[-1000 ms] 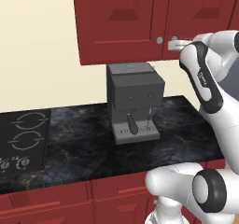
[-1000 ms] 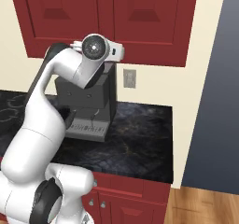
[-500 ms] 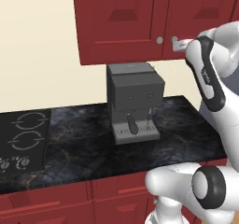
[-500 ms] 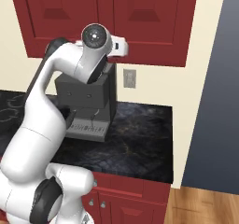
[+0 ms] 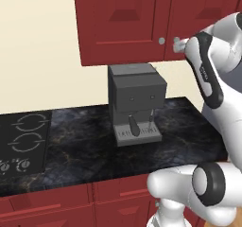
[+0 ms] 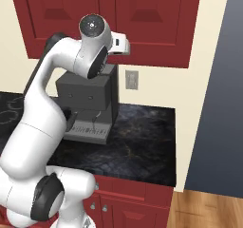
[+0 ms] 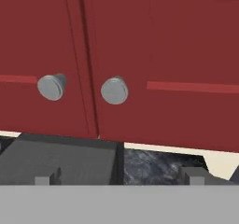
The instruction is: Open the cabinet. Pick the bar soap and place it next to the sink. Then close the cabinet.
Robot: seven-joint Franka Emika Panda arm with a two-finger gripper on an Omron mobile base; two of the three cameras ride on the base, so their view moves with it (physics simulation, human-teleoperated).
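While the arm reaches up toward the wall, the cabinet [image 5: 137, 22] hangs shut above the tabletop [image 5: 85, 141], both of its dark red raised-panel doors flush and side by side. From the hand view, two small round silver knobs sit close together on either side of the seam between the doors, the left knob [image 7: 51, 86] and the right knob [image 7: 115, 90], at roughly the same height near the doors' lower edge. The gripper [image 5: 178, 44] is held just in front of those knobs, close to the right one but not touching it, and its jaws stand wide apart and released, grasping nothing; its two grey tips [image 7: 192, 176] poke up at the bottom of the hand view, well apart from each other. Below the cabinet, a grey coffee machine [image 5: 136, 103] stands on the dark marbled tabletop against the cream wall, directly under the doors. A cooktop [image 5: 21, 141] lies at the far left of the tabletop. A wall outlet [image 6: 131, 80] shows to the right of the coffee machine. Red lower drawers [image 5: 71, 202] run beneath the front edge.
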